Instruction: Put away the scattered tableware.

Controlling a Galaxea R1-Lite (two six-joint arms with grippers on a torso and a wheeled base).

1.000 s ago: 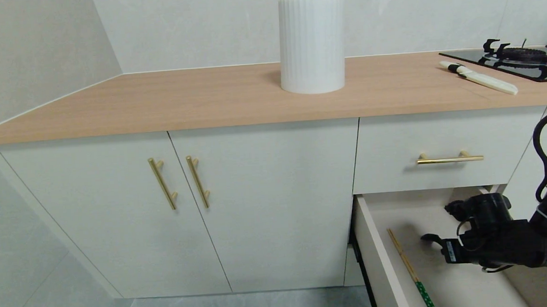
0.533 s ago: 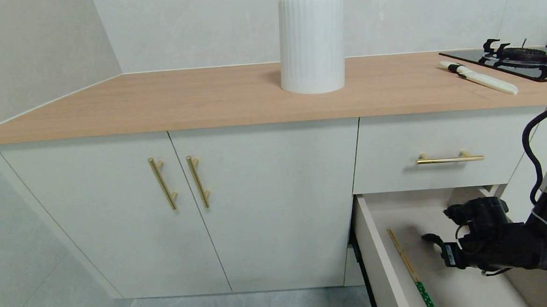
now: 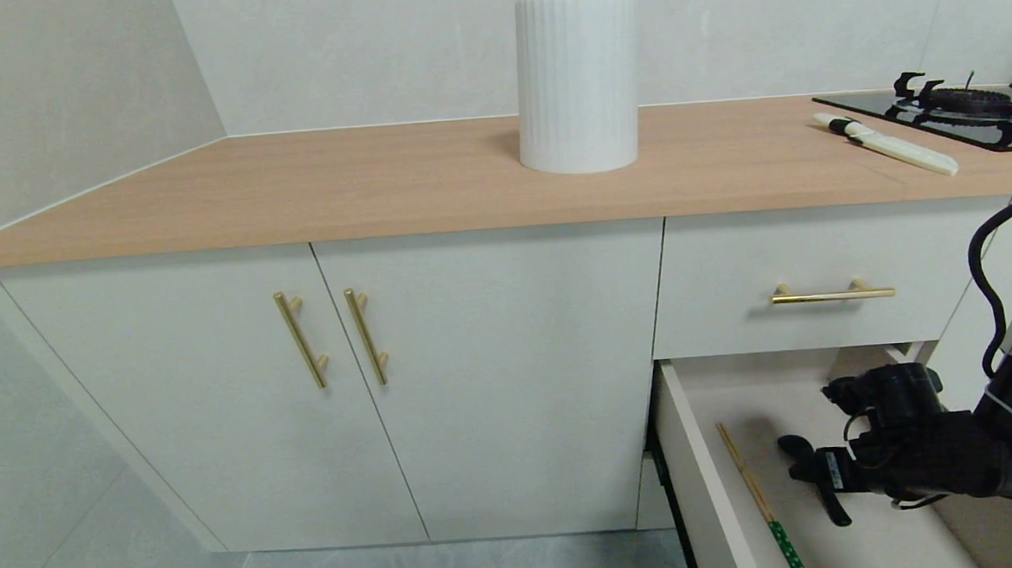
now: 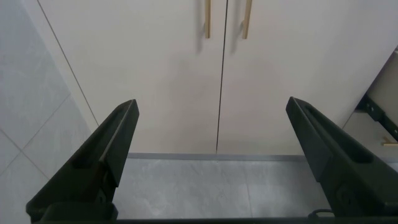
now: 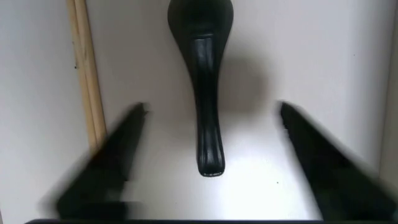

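Note:
A black spoon (image 3: 815, 476) lies in the open lower drawer (image 3: 698, 473), its bowl toward the cabinet. Beside it, a pair of wooden chopsticks (image 3: 751, 492) with green ends rests along the drawer's left wall. My right gripper (image 3: 836, 470) hovers just over the spoon, open. In the right wrist view the spoon (image 5: 205, 93) sits free between the spread fingers (image 5: 118, 155), and the chopsticks (image 5: 87, 81) lie off to one side. My left gripper (image 4: 211, 109) is open and holds nothing, low in front of the cabinet doors. A white-bladed knife (image 3: 888, 144) lies on the counter.
A tall white ribbed container (image 3: 578, 81) stands on the wooden counter (image 3: 336, 180). A gas hob (image 3: 956, 105) sits at the far right. The upper drawer with its gold handle (image 3: 831, 295) is closed above the open one. The two cabinet doors (image 3: 337, 371) are closed.
My right gripper's fingers have spread and the spoon has come out of their grip, its handle now showing below the gripper. The arm stayed at about the same height.

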